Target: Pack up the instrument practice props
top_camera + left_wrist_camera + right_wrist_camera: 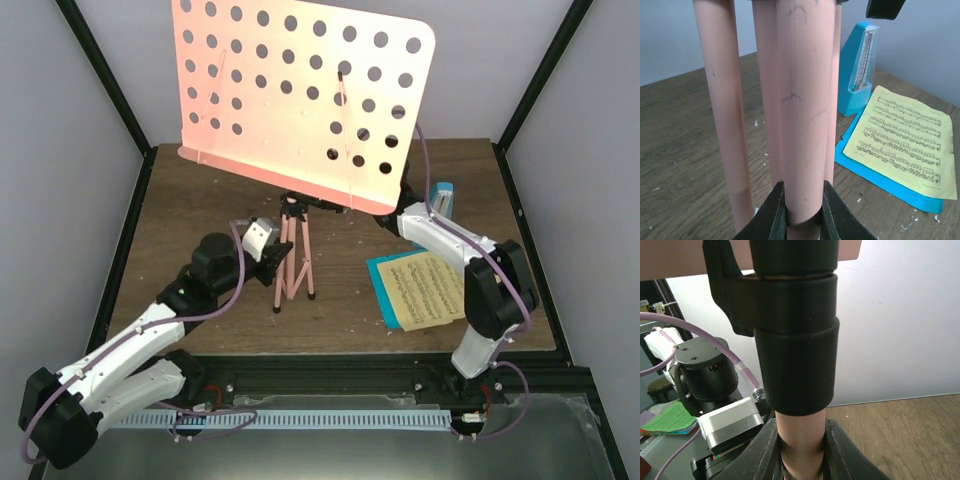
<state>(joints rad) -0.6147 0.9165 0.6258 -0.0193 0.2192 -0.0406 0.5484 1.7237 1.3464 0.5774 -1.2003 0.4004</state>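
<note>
The salmon-pink music stand [300, 95] stands mid-table, its hole-punched desk tilted toward the camera and its tripod legs [293, 262] folded close. My left gripper [272, 262] is shut on one leg [802, 125]. My right gripper [388, 215] is shut on the stand's pink pole [800, 445], just below its black collar [795, 340], under the middle of the desk's lower edge. A yellow music sheet [430, 287] lies on a blue one [383, 285] at the right; both show in the left wrist view [910, 135]. The blue wedge metronome [441, 200] stands behind them, upright [857, 75].
The wooden table [200, 210] sits inside a black frame with white walls on three sides. Small white flecks lie on the wood. My left arm's wrist [710, 375] shows behind the pole in the right wrist view. A ridged strip [320, 418] runs along the near edge.
</note>
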